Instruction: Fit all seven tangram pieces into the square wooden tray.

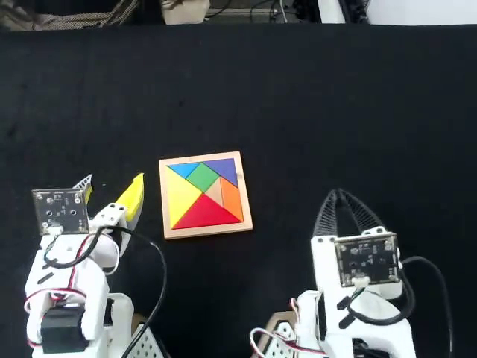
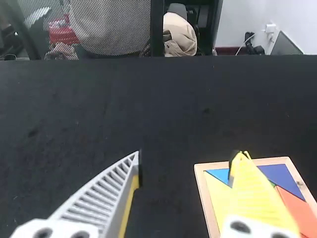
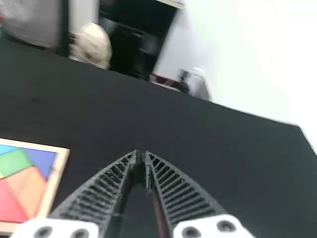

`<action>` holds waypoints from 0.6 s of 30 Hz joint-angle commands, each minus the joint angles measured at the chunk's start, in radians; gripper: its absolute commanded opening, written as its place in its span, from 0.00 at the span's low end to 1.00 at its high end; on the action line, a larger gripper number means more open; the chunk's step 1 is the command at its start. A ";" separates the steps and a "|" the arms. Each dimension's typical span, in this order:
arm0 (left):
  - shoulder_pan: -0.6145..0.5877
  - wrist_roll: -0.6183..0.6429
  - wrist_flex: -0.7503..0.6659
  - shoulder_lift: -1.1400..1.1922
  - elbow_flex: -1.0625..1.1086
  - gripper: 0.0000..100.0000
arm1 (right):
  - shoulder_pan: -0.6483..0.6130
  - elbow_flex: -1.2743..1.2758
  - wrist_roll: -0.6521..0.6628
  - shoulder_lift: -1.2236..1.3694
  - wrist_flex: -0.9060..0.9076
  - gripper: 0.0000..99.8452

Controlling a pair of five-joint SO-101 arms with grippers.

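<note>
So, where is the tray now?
In the high view the tray lies mid-table, just right of the left gripper, well left of the right gripper.

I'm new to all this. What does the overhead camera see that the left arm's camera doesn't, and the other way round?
High view: the whole tray, including the red piece, plus the right arm's black tool, shut, off to the tray's side. Left wrist view: past the table, a beige bundle and a white wall. Both: the left tool, open beside the tray, and the yellow piece and blue piece inside it.
</note>
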 commanded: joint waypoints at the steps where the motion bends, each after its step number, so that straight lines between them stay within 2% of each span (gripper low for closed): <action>1: -0.002 0.006 -0.026 -0.003 -0.004 0.29 | -0.002 0.013 -0.018 -0.067 -0.026 0.01; 9: -0.012 0.000 -0.049 -0.003 0.053 0.29 | -0.003 0.134 -0.015 -0.067 -0.080 0.01; 14: -0.013 -0.003 -0.057 -0.003 0.199 0.29 | -0.003 0.430 -0.015 -0.067 -0.183 0.01; 18: -0.102 -0.005 -0.207 -0.003 0.406 0.29 | -0.002 0.719 -0.023 -0.065 -0.310 0.01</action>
